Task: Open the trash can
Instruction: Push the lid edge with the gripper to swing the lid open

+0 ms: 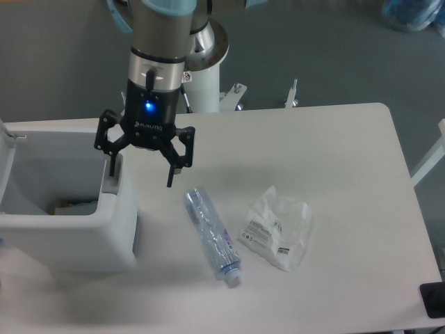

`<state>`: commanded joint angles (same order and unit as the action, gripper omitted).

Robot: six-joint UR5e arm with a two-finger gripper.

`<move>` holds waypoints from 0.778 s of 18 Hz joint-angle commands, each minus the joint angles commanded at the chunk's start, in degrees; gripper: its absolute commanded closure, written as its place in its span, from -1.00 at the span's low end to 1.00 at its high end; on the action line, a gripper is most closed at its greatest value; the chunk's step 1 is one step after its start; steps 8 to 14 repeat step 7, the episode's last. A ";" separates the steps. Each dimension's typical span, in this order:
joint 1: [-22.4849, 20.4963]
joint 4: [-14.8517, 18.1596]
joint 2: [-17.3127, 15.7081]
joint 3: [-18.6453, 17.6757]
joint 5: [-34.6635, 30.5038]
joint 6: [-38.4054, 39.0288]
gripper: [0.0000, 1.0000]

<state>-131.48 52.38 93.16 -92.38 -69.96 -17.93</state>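
Observation:
The white trash can sits at the table's left edge with its lid swung up at the far left, so the inside shows with some rubbish at the bottom. Its grey push tab is on the right rim. My gripper hangs open over that rim, its left finger right at the tab and its right finger out over the table. Nothing is held between the fingers.
A crushed clear plastic bottle lies on the table just right of the bin. A crumpled white plastic wrapper lies further right. The robot's white base stands behind the table.

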 joint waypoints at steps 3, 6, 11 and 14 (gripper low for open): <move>-1.31 -0.35 0.18 1.15 -1.05 -0.96 -1.00; -3.42 -0.09 0.00 0.97 -5.35 -4.82 -1.00; -4.39 0.26 0.00 0.89 -6.41 -6.75 -1.00; -4.39 0.26 0.00 0.89 -6.41 -6.75 -1.00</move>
